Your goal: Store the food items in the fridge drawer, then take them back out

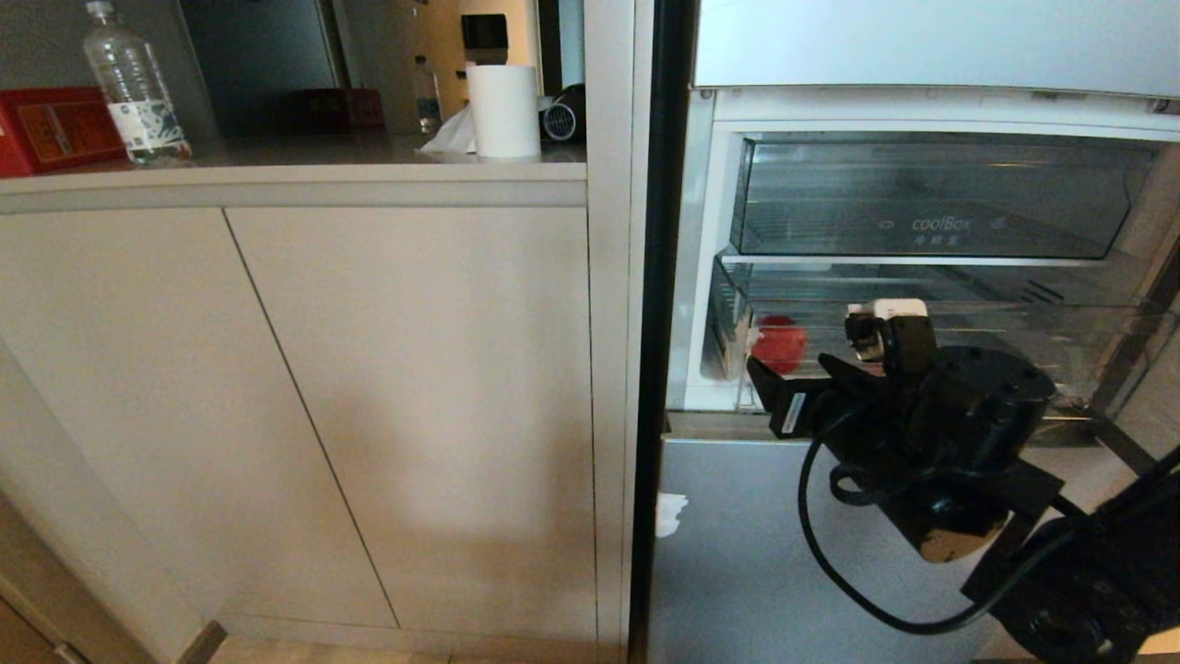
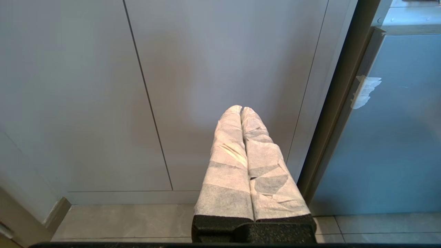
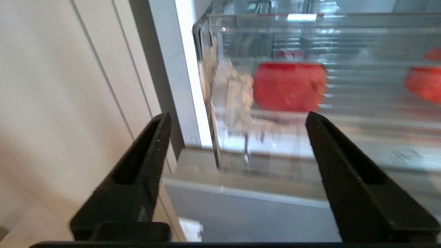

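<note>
The fridge drawer (image 1: 1014, 309) is the lower clear one in the open fridge, beneath a clear drawer lettered "coolBox" (image 1: 931, 198). A round red food item (image 1: 779, 344) lies inside it at its left end. In the right wrist view this item (image 3: 289, 86) shows through the drawer's ribbed clear wall (image 3: 361, 41), and a second red food item (image 3: 425, 84) lies further along. My right gripper (image 1: 793, 369) hangs just in front of the drawer's left end, open (image 3: 237, 117), with nothing between its fingers. My left gripper (image 2: 240, 109) is shut and empty, facing the cabinet doors.
A grey lower fridge door (image 1: 737, 553) sits below the drawer. Beige cabinet doors (image 1: 369, 387) fill the left, with a counter above holding a paper roll (image 1: 502, 111), a water bottle (image 1: 134, 88) and a red box (image 1: 55, 129). The fridge's dark edge post (image 1: 659, 277) stands between.
</note>
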`<state>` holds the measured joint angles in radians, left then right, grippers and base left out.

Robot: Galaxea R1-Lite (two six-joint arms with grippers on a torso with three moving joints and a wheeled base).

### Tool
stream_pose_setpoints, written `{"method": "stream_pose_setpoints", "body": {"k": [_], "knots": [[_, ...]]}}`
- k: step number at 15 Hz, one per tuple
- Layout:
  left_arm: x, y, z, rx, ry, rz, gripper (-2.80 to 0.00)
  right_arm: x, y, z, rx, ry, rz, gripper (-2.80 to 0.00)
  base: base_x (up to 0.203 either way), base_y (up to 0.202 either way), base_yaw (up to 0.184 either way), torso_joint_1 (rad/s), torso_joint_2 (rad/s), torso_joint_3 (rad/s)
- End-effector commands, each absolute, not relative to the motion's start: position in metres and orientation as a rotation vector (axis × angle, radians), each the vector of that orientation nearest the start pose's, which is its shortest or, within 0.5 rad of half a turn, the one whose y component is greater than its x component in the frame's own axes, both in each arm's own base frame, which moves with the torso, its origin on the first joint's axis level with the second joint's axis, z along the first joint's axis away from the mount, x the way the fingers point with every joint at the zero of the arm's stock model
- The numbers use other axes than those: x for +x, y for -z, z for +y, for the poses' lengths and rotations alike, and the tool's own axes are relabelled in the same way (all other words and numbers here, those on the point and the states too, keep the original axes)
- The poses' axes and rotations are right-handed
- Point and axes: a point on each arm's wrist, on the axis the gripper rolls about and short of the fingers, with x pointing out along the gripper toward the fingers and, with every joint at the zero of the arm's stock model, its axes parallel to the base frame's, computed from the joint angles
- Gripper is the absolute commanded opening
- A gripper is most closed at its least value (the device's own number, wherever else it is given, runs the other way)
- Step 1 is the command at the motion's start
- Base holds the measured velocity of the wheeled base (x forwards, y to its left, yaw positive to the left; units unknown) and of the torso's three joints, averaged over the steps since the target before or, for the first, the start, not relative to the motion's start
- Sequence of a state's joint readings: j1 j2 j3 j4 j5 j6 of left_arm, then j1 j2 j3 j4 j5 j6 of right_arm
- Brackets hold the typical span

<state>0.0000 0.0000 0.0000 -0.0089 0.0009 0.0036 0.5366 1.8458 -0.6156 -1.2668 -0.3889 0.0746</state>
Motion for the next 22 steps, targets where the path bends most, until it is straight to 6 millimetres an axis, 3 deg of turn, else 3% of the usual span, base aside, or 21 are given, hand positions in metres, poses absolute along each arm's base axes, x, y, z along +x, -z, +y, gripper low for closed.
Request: {"method": "stream_pose_setpoints", "body": {"k": [1, 2, 5, 9, 11, 16, 19, 22], "knots": [[-0.023, -0.076, 0.0, 0.004, -0.002, -0.007, -2.8, 0.247, -0.172, 0.139, 0.113, -0.156, -0.073, 0.0, 0.0, 0.0, 0.0, 0.0, 0.0, 0.0], [-0.023, -0.076, 0.0, 0.003, -0.002, -0.006, -2.8, 0.238, -0.181, 0.134, 0.118, -0.155, -0.087, -2.8, 0.0, 0.0, 0.0, 0.0, 0.0, 0.0], [-0.023, -0.076, 0.0, 0.003, -0.002, -0.006, -2.8, 0.228, -0.207, 0.114, 0.098, -0.113, -0.054, -2.8, 0.0, 0.0, 0.0, 0.0, 0.0, 0.0], [-0.023, -0.076, 0.0, 0.003, -0.001, -0.006, -2.8, 0.257, -0.253, 0.087, 0.052, -0.05, 0.069, -2.8, 0.0, 0.0, 0.0, 0.0, 0.0, 0.0], [-0.023, -0.076, 0.0, 0.003, -0.002, -0.007, -2.8, 0.279, -0.265, 0.079, 0.035, -0.041, 0.152, -2.8, 0.0, 0.0, 0.0, 0.0, 0.0, 0.0], [-0.023, -0.076, 0.0, 0.004, -0.002, -0.007, -2.8, 0.352, -0.253, 0.072, 0.045, 0.006, 0.298, -2.8, 0.0, 0.0, 0.0, 0.0, 0.0, 0.0], [-0.023, -0.076, 0.0, 0.005, -0.002, -0.008, -2.8, 0.376, -0.253, 0.07, 0.076, 0.025, 0.352, -2.8, 0.0, 0.0, 0.0, 0.0, 0.0, 0.0], [-0.023, -0.076, 0.0, 0.003, -0.002, -0.008, -2.8, 0.384, -0.255, 0.067, 0.093, 0.032, 0.434, -2.8, 0.0, 0.0, 0.0, 0.0, 0.0, 0.0]]}}
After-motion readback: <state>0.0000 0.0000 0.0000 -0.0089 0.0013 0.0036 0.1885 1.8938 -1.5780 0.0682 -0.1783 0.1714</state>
